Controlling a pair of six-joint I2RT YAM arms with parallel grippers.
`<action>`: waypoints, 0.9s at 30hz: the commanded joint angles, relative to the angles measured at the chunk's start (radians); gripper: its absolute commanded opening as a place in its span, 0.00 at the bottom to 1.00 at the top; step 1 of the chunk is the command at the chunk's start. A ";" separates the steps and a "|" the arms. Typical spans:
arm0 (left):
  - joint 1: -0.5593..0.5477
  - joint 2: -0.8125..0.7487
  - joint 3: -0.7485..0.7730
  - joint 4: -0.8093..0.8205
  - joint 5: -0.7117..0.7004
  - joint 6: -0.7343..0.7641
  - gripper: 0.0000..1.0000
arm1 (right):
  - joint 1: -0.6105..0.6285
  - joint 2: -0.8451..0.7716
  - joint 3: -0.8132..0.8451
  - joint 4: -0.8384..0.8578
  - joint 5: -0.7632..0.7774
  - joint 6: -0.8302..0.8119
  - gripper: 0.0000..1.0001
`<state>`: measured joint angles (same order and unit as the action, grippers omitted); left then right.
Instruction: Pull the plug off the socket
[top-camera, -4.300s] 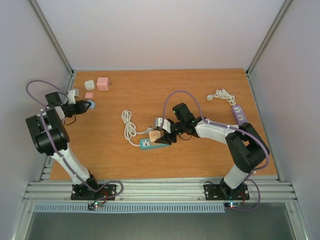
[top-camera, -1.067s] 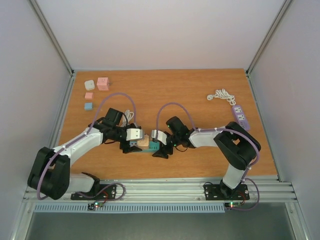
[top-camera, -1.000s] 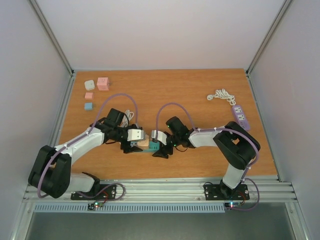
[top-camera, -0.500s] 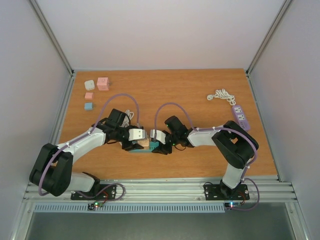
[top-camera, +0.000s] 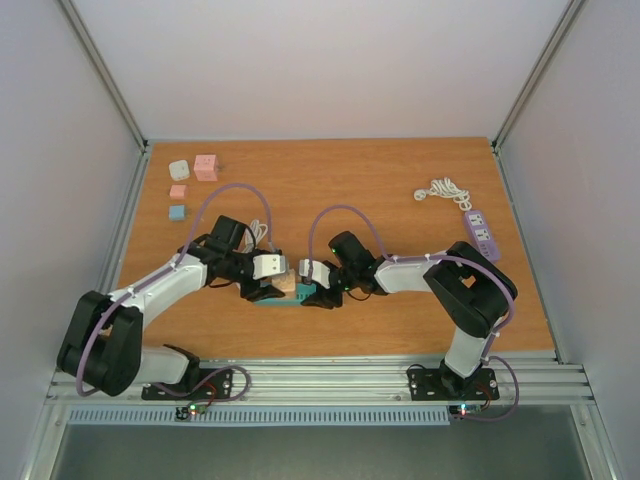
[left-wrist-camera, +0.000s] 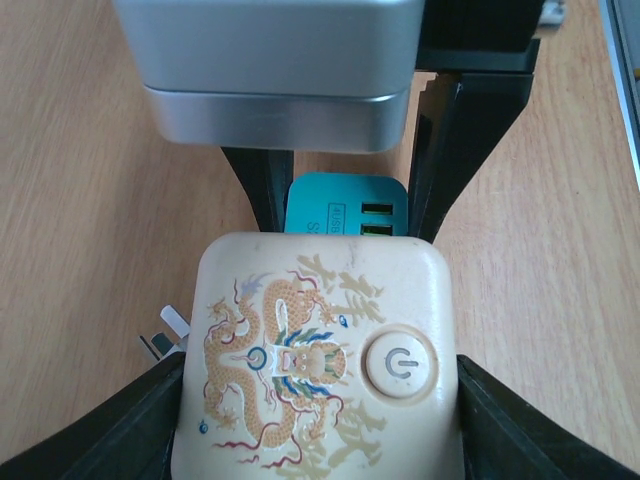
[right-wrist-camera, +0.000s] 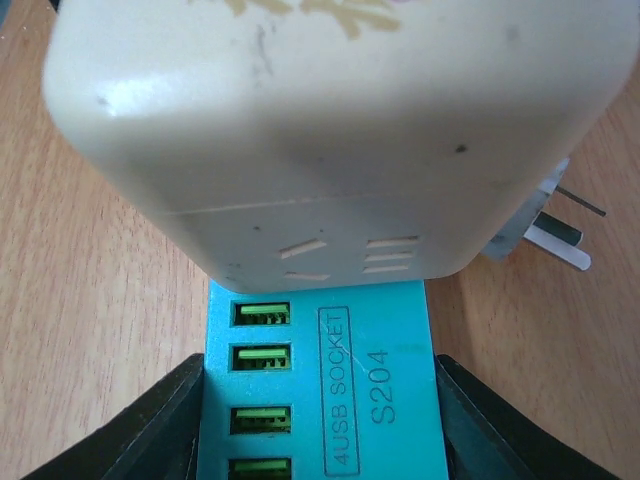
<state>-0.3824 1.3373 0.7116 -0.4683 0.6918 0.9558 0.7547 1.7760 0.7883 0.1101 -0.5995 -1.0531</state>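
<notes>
A cream plug (left-wrist-camera: 320, 360) with a dragon print and a round power button sits in the teal socket (right-wrist-camera: 320, 390), a USB strip lying on the table. My left gripper (left-wrist-camera: 320, 410) is shut on the plug, its black fingers (left-wrist-camera: 505, 430) pressed to both sides. My right gripper (right-wrist-camera: 320, 430) is shut on the socket, with fingers (right-wrist-camera: 130, 430) against its long edges. From above, the plug (top-camera: 287, 284) lies between left gripper (top-camera: 268, 290) and right gripper (top-camera: 318, 294), which face each other, and a strip of socket (top-camera: 272, 300) shows below.
A white cord (top-camera: 258, 232) coils behind the left gripper; bare metal prongs (right-wrist-camera: 560, 235) lie beside the socket. Small pink, white and blue blocks (top-camera: 205, 167) sit at the back left. A purple power strip (top-camera: 478, 228) with its cord lies at the right.
Both grippers' jaws have closed in, the left onto the plug and the right onto the socket. The pair has shifted slightly left.
</notes>
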 joint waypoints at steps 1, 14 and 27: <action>0.012 -0.059 0.061 0.023 0.109 -0.008 0.39 | 0.009 0.005 0.000 -0.019 0.028 -0.017 0.43; 0.020 -0.060 0.018 0.042 0.090 0.029 0.36 | 0.009 0.012 -0.001 -0.029 0.032 -0.022 0.42; -0.004 -0.060 0.014 0.041 0.014 0.055 0.34 | 0.009 0.010 0.027 -0.045 0.022 -0.012 0.42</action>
<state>-0.3820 1.3109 0.6888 -0.4633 0.6827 0.9993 0.7593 1.7805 0.7956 0.1070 -0.5983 -1.0573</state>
